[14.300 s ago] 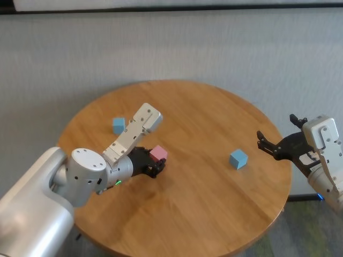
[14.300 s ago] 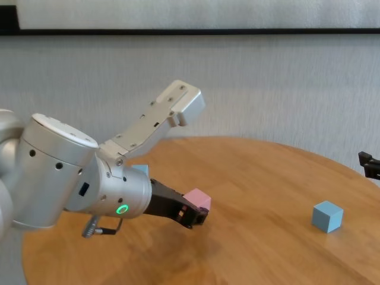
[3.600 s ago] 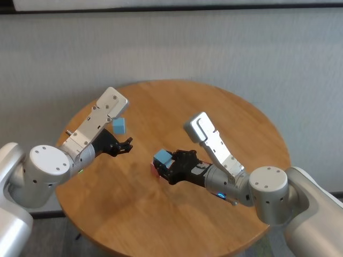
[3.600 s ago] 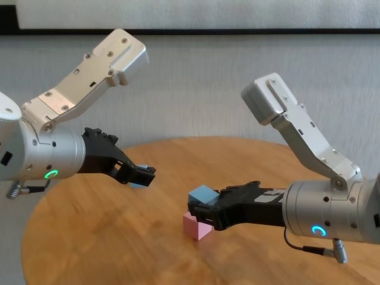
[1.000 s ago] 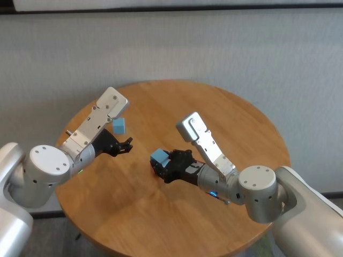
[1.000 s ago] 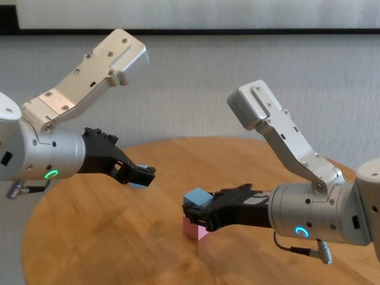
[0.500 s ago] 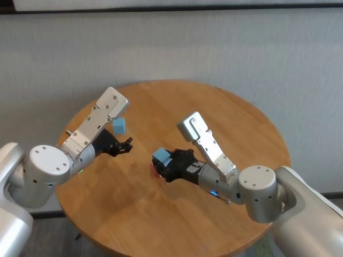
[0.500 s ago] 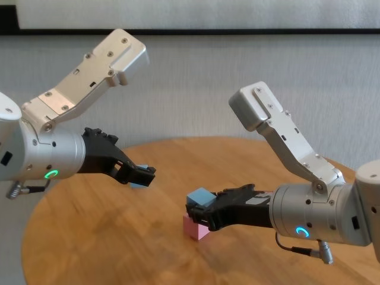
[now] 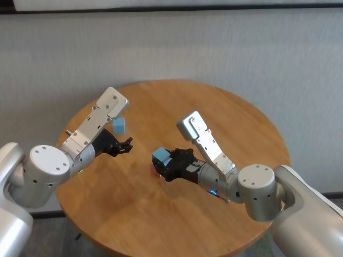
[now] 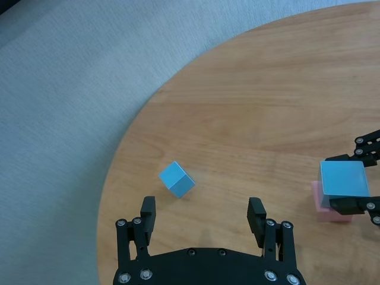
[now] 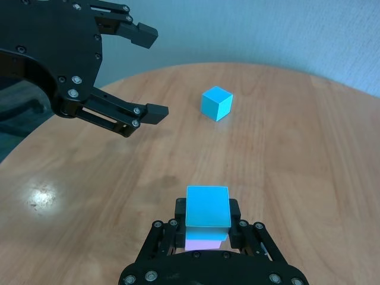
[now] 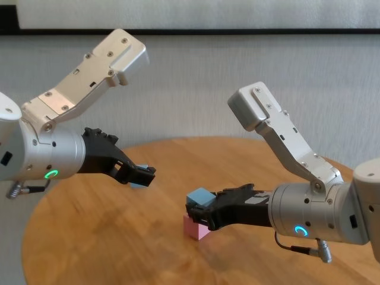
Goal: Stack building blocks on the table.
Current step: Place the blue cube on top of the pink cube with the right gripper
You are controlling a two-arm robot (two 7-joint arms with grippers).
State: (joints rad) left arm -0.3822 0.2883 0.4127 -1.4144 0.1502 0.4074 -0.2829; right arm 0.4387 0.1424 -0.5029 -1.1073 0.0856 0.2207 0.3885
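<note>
On the table (image 9: 241,123) my right gripper (image 9: 164,163) is shut on a light blue block (image 9: 161,156) (image 12: 200,197) (image 11: 208,206). It holds that block squarely over the pink block (image 12: 196,227) (image 11: 205,240) (image 10: 330,208), very close to its top; I cannot tell whether they touch. A second blue block (image 9: 119,126) (image 10: 177,179) (image 11: 216,103) lies at the table's far left. My left gripper (image 9: 126,144) (image 10: 202,209) (image 12: 145,172) hovers open just short of it, holding nothing.
The round table's edge (image 10: 127,148) runs close behind the lone blue block, with a grey wall beyond it. Bare wood (image 9: 177,225) lies in front of the stack and on the table's right half (image 9: 252,144).
My right gripper has brought the held blue block over the pink one. The left arm has risen and moved aside, and its gripper has opened.
</note>
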